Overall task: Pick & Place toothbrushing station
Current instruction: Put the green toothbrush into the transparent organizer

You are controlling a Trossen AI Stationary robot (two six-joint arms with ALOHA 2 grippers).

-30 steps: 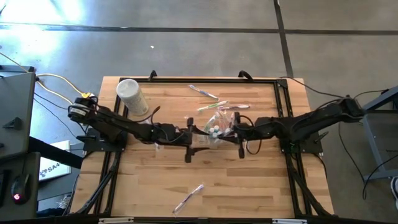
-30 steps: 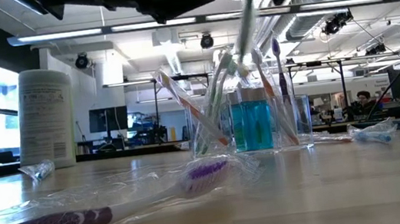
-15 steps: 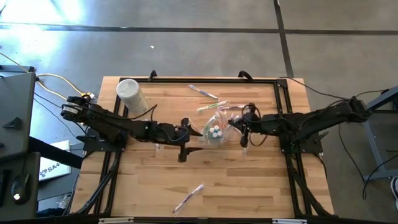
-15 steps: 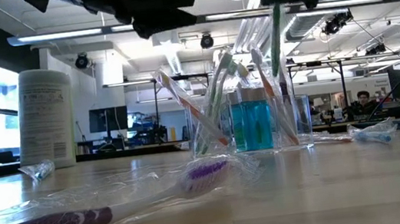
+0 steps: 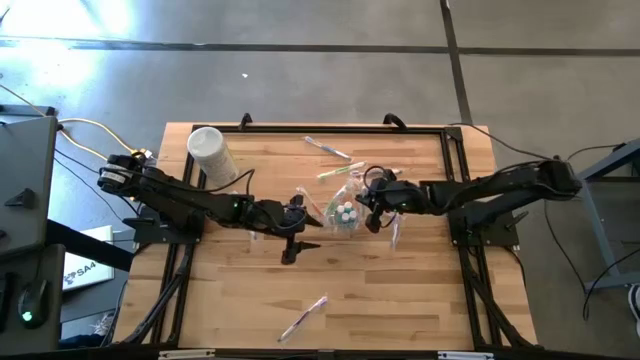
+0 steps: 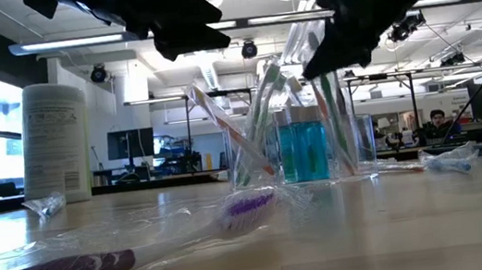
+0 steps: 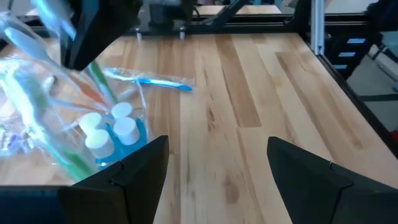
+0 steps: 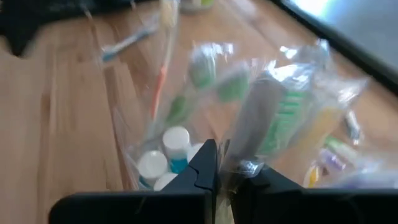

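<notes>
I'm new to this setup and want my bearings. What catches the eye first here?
Mid-table, the clear toothbrushing station bristles with toothbrushes around small blue bottles. The right gripper hovers over it, shut on a wrapped toothbrush; the left gripper is open beside it. A white tub stands at the far left corner.

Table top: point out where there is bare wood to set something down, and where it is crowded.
Bare wood runs along the near edge either side of the wrapped toothbrush, and fills the right side of the table. It is crowded in the middle, where both grippers flank the clear holder, and behind it among loose toothbrushes.
</notes>
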